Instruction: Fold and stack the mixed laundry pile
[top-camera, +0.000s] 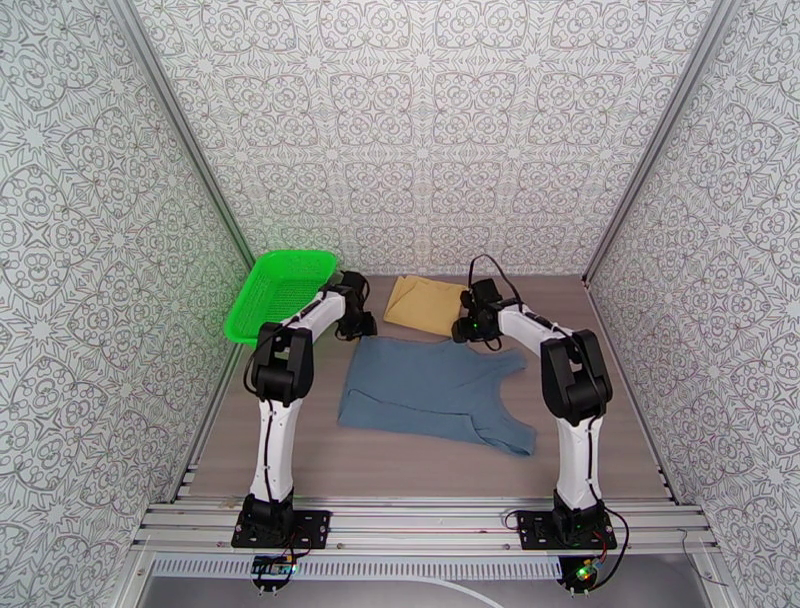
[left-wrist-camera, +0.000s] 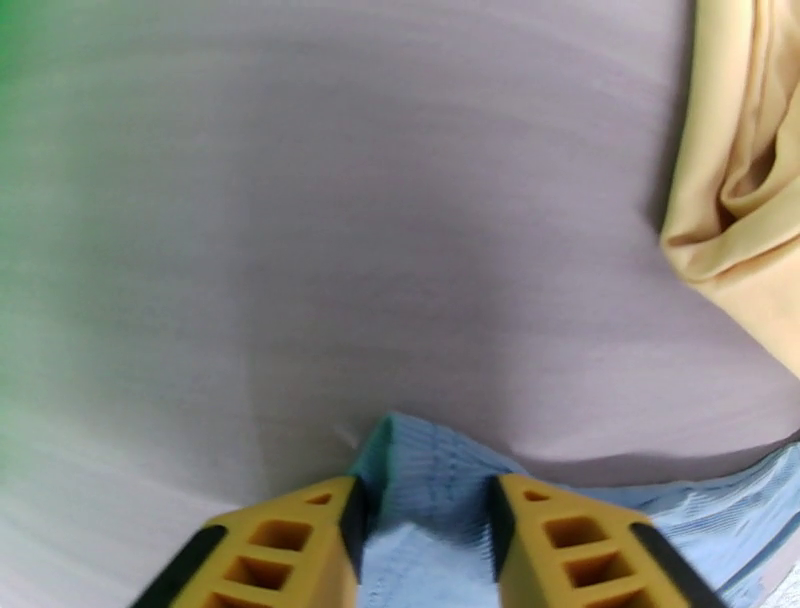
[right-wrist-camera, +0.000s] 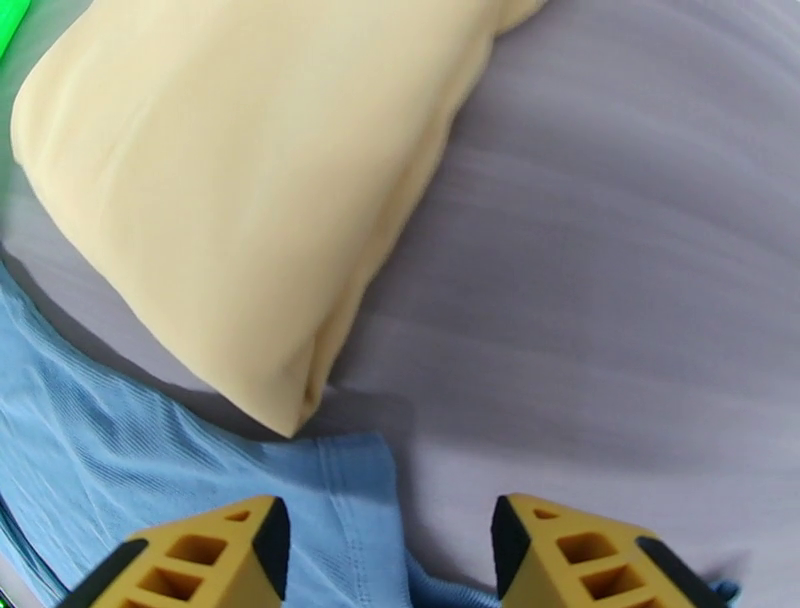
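Observation:
The slate blue-grey tank top (top-camera: 430, 395) lies spread flat mid-table, straps toward the right. Behind it rests the folded mustard-yellow cloth (top-camera: 425, 303). My left gripper (top-camera: 360, 325) is at the tank top's far left corner. In the left wrist view that corner (left-wrist-camera: 420, 450) bunches up between the yellow fingers, with my left gripper (left-wrist-camera: 425, 495) open around it. My right gripper (top-camera: 472, 330) hovers at the far right corner. It stands open (right-wrist-camera: 390, 520), one finger over the blue fabric (right-wrist-camera: 130, 440) and the other over bare table, just short of the yellow cloth (right-wrist-camera: 240, 190).
A bright green mesh basket (top-camera: 280, 292) sits tilted at the back left, close to my left arm. Patterned walls close in the table on three sides. The yellow cloth (left-wrist-camera: 745, 200) lies to the right of my left gripper. Bare tabletop (top-camera: 620, 420) shows right of the tank top.

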